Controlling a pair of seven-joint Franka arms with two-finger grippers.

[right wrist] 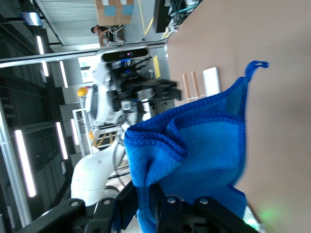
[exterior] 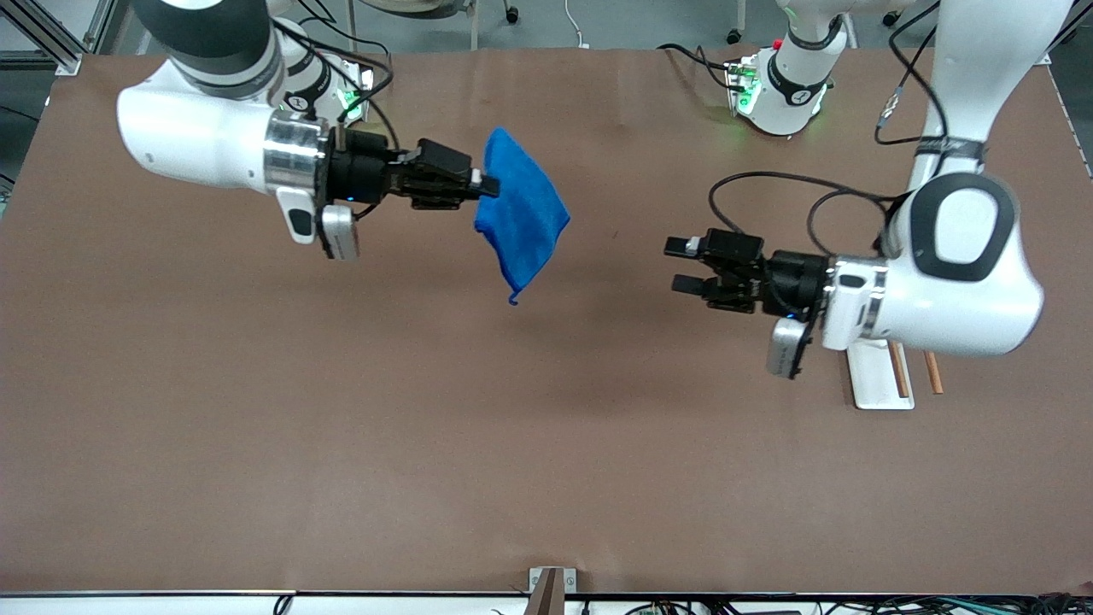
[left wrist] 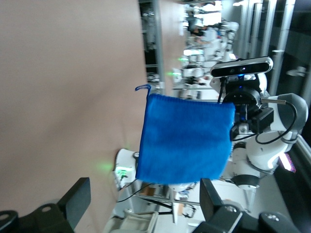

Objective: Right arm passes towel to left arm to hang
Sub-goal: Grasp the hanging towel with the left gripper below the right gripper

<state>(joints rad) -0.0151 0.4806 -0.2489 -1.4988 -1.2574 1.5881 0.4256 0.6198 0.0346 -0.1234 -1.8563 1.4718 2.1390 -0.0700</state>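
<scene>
My right tool [exterior: 488, 184], clamped on one edge of the bright blue soft fabric towel [exterior: 521, 212], held the cloth in the air over the brown bench [exterior: 341, 410], toward the right arm's end. The towel hung free below the grip, touching nothing else, its small loop tag [exterior: 513, 300] dangling at the lowest corner. My left tool [exterior: 679, 266] hovered level over the bench toward the left arm's end, its two fingers spread apart and pointed at the cloth, with a clear gap between them and the fabric. In the left wrist view the towel [left wrist: 184, 139] hung flat and square ahead of the parted fingers [left wrist: 75, 201]; in the right wrist view the fabric [right wrist: 194, 160] bunched where my right tool [right wrist: 160, 208] pinched it. As I judged it, the pickup and lift were done, while the handover itself had not been made: the left tool had yet to close on the towel, the right to let go, and the hanging remained. A white stand with two copper-coloured rods [exterior: 888, 384] sat beneath the left arm.
</scene>
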